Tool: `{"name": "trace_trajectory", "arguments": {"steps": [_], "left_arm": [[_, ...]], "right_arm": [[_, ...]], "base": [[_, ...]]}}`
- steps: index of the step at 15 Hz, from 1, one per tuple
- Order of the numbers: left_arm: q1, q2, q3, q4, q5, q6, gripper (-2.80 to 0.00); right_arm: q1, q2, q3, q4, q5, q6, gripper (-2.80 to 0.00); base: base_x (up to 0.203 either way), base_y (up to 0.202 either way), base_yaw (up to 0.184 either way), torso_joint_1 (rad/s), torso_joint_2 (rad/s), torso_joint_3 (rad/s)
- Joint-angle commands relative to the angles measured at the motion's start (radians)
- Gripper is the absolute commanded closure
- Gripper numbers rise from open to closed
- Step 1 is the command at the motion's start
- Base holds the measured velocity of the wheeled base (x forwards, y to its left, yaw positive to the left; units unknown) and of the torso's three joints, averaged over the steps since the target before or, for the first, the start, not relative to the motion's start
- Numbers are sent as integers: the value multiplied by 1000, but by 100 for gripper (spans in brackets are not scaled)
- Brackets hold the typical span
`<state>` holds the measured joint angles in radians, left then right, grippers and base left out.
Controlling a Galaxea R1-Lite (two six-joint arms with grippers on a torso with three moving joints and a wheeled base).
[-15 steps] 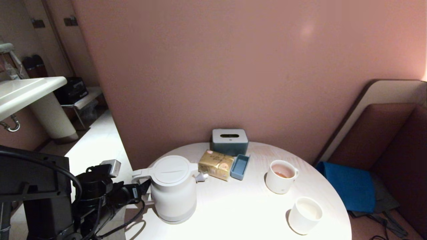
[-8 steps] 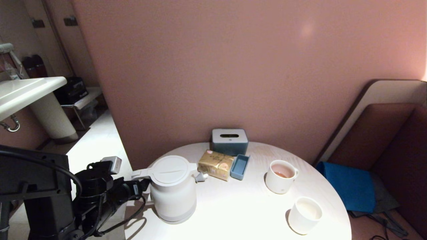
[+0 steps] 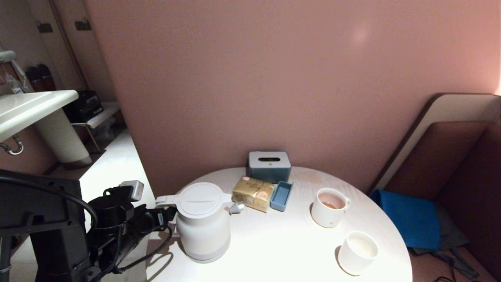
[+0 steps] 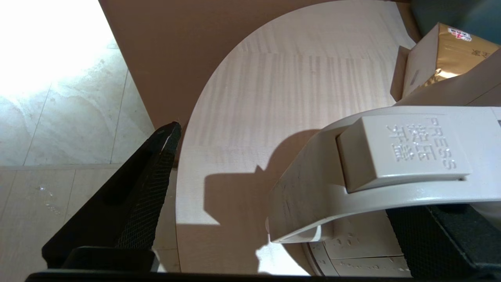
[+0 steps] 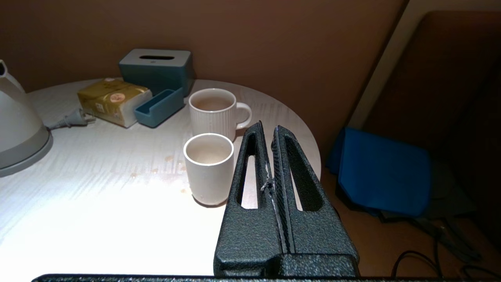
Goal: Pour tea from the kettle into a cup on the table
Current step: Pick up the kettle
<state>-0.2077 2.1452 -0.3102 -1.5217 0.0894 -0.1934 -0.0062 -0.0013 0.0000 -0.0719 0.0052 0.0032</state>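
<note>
One kettle [image 3: 202, 222], large, white and smooth, with flat round lid and loop handle [image 4: 313, 188] carrying a raised press button, standing upright at the left part of the table [image 3: 282, 250]. One plain handleless cup [image 3: 357, 252] near the table's front right edge; one ribbed white mug [image 3: 329, 212] with reddish-brown tea inside, just behind the cup. One gold packet [image 3: 253, 193], one small blue tray [image 3: 282, 195] touching it, one grey-blue tissue box [image 3: 269, 166] at the back. One grey plug [image 3: 236, 207] beside the kettle.

Round table, pale wood grain, a few brownish drips near the cup. Pink wall behind, pale tiled floor and a white basin [image 3: 31, 107] to the left, a blue cushion [image 3: 407, 219] to the right.

Left gripper [image 4: 289, 203], black and textured, spread wide around the kettle's handle, not clamped. Right gripper [image 5: 270, 156] closed, fingers pressed together, holding nothing, beside the cup.
</note>
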Motion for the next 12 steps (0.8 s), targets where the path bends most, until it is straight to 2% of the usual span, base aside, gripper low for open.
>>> {"name": "trace_trajectory", "arguments": {"steps": [1, 12], "left_arm": [[1, 5, -3, -48, 1, -1, -280], [1, 3, 17, -48, 2, -4, -280]], "right_arm": [[0, 1, 0, 0, -1, 0, 0], [0, 1, 0, -2, -1, 0, 0]], "base": [[0, 0, 0, 0, 0, 0], [0, 0, 0, 0, 0, 0]]}}
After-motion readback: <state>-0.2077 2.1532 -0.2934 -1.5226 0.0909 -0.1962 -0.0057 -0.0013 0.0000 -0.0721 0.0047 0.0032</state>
